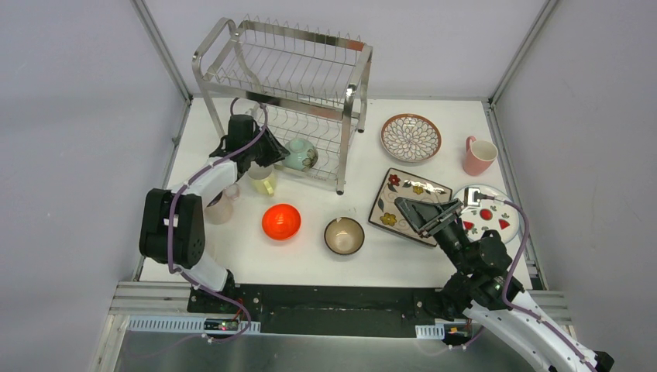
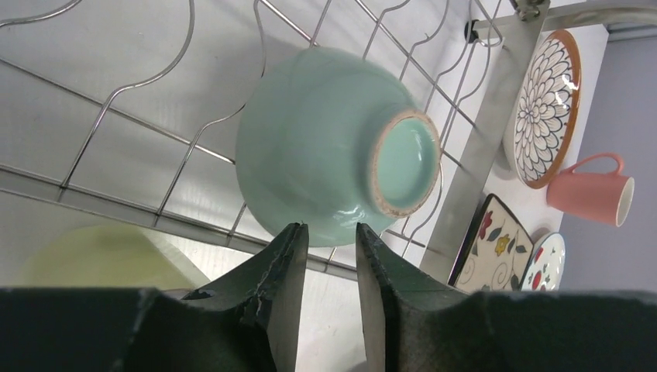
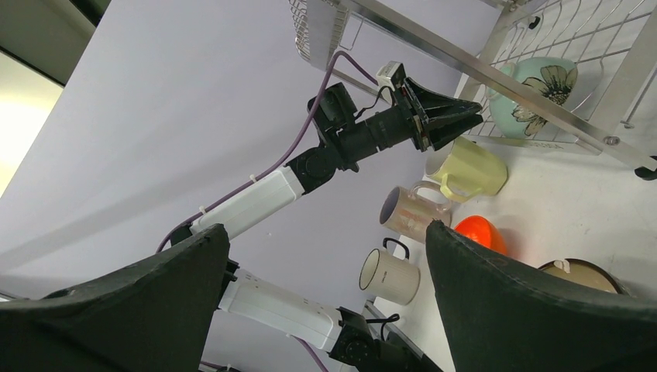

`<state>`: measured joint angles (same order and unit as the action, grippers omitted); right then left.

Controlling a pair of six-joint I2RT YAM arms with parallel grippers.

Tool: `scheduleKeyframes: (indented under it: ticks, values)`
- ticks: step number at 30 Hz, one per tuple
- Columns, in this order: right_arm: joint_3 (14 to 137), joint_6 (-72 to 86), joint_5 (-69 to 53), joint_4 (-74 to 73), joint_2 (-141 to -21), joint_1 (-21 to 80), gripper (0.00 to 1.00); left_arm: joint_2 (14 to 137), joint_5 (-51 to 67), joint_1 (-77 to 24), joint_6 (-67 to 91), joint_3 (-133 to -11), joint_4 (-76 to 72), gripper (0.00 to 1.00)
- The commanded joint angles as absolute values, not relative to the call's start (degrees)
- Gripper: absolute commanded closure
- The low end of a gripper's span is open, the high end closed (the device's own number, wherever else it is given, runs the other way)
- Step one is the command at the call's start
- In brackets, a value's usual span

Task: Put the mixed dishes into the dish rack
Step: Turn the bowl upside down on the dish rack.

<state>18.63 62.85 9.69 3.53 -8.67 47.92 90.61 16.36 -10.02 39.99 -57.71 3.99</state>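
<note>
**Mint bowl on lower shelf: letting-go step**

Glossy mint-green ceramic bowl (image 2: 325, 147) lying tilted on its side on the lower wire shelf of the two-tier shiny steel dish rack (image 1: 342, 167), foot ring turned toward the left wrist camera. Left gripper (image 2: 329, 229) just beside the bowl's wall, jaws parted by a narrow gap, nothing clamped between them.

Judged as the release at the end of placing this bowl. Next move calls for backing straight out without nudging the bowl off its wires, then picking a dish nearby, perhaps the pale yellow-green mug (image 1: 263, 180).

Right gripper (image 3: 324, 231) spread wide, holding nothing, hovering over the square floral cream plate (image 1: 395, 194). Glossy orange bowl (image 1: 281, 222) and tan bowl (image 1: 344, 235) not yet loaded, out in front of the rack.

Cannot tell whether the left jaws touch the bowl wall. Another mug partly hidden behind the left arm.
</note>
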Motion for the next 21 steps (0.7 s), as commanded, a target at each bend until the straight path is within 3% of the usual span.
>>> scheduleKeyframes:
  ticks: [1,21]
  values:
    - [19.8,62.2,9.7,4.3,-8.1,47.9,0.00,87.8,15.4,-9.7,37.4,-59.1,6.8,0.67]
    - [21.2,61.3,9.4,4.5,-10.0,47.9,0.00,92.0,20.3,-10.1,33.0,-61.0,-1.5,0.49]
